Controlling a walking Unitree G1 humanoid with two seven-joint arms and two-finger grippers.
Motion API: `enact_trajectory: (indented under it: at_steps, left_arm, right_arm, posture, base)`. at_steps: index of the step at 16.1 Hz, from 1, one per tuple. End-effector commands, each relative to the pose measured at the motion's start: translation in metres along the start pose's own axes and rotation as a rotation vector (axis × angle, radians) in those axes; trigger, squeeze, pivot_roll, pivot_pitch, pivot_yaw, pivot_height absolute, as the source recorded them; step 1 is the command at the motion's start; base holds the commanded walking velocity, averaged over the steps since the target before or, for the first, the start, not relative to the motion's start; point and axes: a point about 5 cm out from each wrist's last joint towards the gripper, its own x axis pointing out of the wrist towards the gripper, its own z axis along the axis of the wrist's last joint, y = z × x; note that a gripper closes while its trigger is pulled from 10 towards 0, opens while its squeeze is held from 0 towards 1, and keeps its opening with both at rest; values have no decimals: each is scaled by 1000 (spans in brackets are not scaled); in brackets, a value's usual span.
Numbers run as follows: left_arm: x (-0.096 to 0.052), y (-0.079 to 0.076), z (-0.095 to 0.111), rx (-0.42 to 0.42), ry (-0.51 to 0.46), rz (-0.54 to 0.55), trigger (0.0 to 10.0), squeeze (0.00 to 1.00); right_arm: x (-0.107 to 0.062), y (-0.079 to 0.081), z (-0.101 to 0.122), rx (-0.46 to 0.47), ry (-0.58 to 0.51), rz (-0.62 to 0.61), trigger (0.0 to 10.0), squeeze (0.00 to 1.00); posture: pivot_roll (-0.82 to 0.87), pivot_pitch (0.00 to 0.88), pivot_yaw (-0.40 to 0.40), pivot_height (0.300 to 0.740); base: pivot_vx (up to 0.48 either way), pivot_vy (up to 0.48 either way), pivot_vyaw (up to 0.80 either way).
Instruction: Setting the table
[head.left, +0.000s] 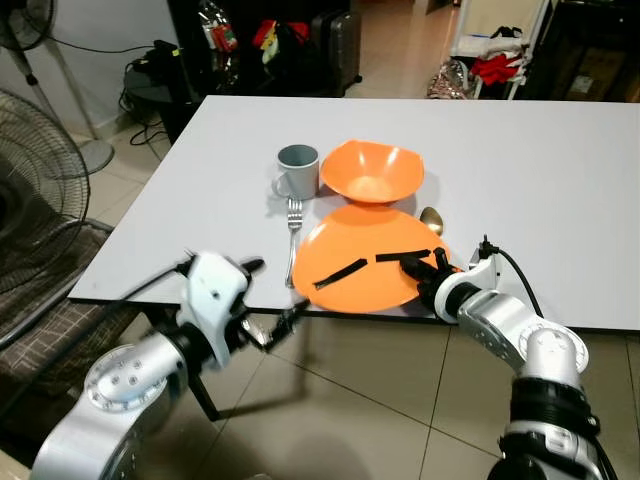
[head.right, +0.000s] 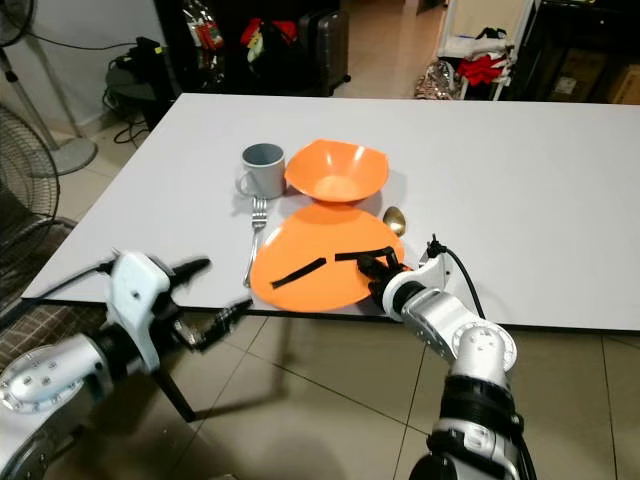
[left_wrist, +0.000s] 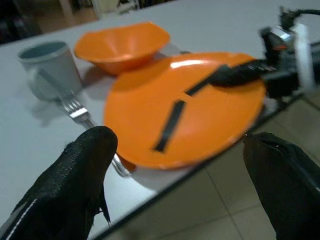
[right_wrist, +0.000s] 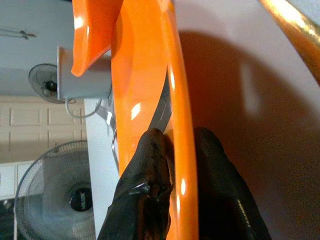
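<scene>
- Setting the table, step in hand looks like placing the plate: white worktop (head.left: 560, 180) carries all the pieces, grouped near its front edge.
- Orange plate (head.left: 350, 255) sits at the front edge, its near rim slightly overhanging; judgement: it needs nudging further onto the worktop, so push flat and slow, no lift.
- Orange bowl (head.left: 372, 172) stands just behind the plate, rims near or touching, cannot tell which; keep any push short so the plate does not shove it.
- Grey mug (head.left: 297, 170) is beside the bowl on the robot's left, handle toward the left.
- Right end effector (head.left: 432, 268) is clenched on the plate's near right rim; right wrist view shows one finger (right_wrist: 150, 180) above the rim and one below it. Release only once the plate lies flat and fully supported.
- Left end effector (head.left: 270, 300) hovers in front of the worktop's front edge, fingers spread and holding nothing, aimed at the plate; keep it clear of the fork while the plate moves.
- Fork (head.left: 293, 235) lies just left of the plate, tines toward the mug; risk: a sliding plate bumps it askew.
- Gold spoon (head.left: 432, 218) lies right of the plate, partly hidden by the rim.
- Two black strips (head.left: 338, 271) show on the plate face; what they are is unclear.
- No brand, label or readable writing anywhere.
</scene>
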Motion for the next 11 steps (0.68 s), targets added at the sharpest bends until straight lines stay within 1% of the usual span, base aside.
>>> enact_trajectory:
  at_steps: [1, 2, 5, 6, 7, 8, 11]
  left_arm:
    - [-1, -2, 1, 4, 4, -18, 10000, 0]
    - [-1, -1, 1, 3, 4, -12, 10000, 0]
    - [-1, -1, 1, 3, 4, -11, 10000, 0]
    - [-1, -1, 1, 4, 4, -11, 10000, 0]
    - [-1, -1, 1, 4, 4, -10, 10000, 0]
    - [-1, -1, 1, 4, 4, -9, 10000, 0]
    - [0, -1, 1, 4, 4, -6, 10000, 0]
  right_arm:
    - [3, 4, 4, -16, -22, 0, 10000, 0]
    - [12, 7, 4, 1, -33, 1, 10000, 0]
    - [19, 11, 4, -7, -38, 4, 10000, 0]
    - [25, 15, 2, -18, -36, 14, 10000, 0]
    - [27, 16, 1, -30, -38, 17, 10000, 0]
    - [31, 17, 0, -62, -46, 17, 10000, 0]
    - [43, 21, -4, -49, -78, 7, 10000, 0]
  posture:
    - [-45, 0, 45, 740]
    - [-44, 0, 45, 740]
    - [-41, 0, 44, 740]
    - [-39, 0, 43, 740]
    - [-39, 0, 43, 740]
    - [-39, 0, 43, 740]
    - [-36, 0, 41, 740]
  base:
    - [0, 0, 0]
    - [0, 0, 0]
    - [0, 0, 0]
    - [0, 0, 0]
    - [0, 0, 0]
    - [0, 0, 0]
    - [0, 0, 0]
